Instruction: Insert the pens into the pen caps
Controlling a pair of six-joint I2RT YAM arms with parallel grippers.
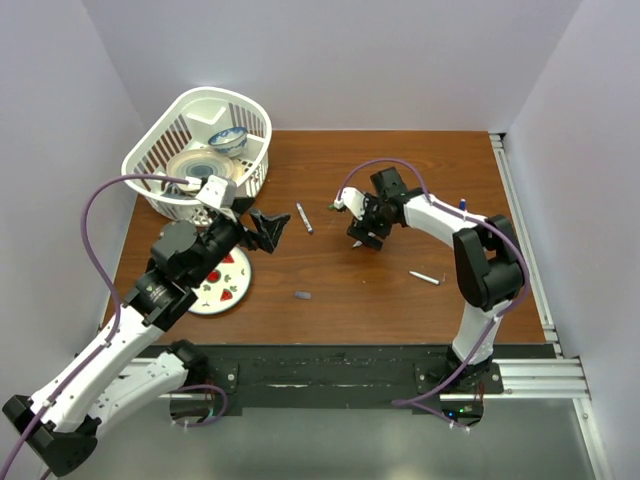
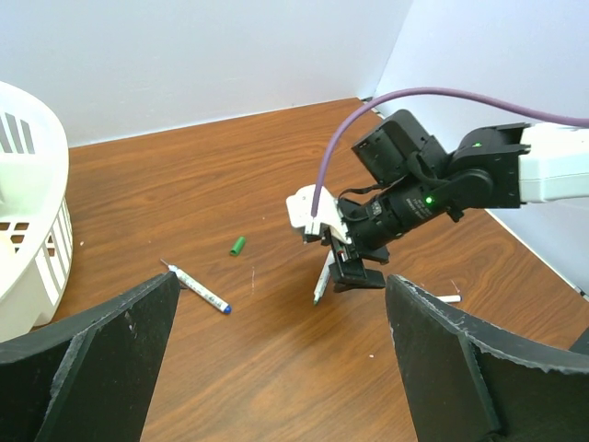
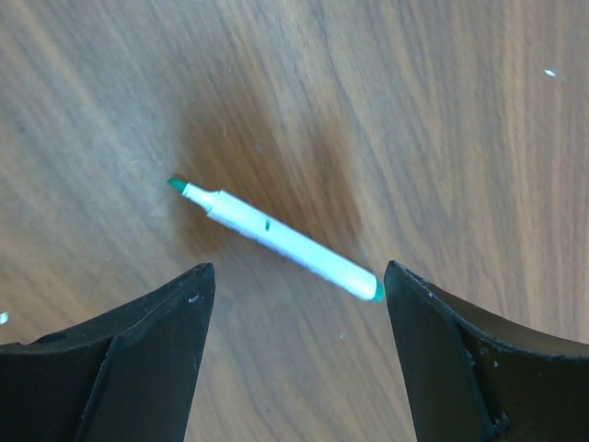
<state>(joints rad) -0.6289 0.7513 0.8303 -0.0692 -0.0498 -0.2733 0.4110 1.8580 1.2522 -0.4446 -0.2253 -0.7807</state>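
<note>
Table (image 1: 400, 180), pen (image 3: 276, 238) beneath spread right gripper (image 3: 299, 269)

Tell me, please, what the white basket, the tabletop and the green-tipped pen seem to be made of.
White basket: probably moulded plastic with a slight gloss, judging by its slotted walls and rounded rim.
Tabletop: wood or wood-look laminate, smooth, with brown grain streaks.
Green-tipped pen: apparently plastic, a smooth white barrel with a faint sheen.
</note>
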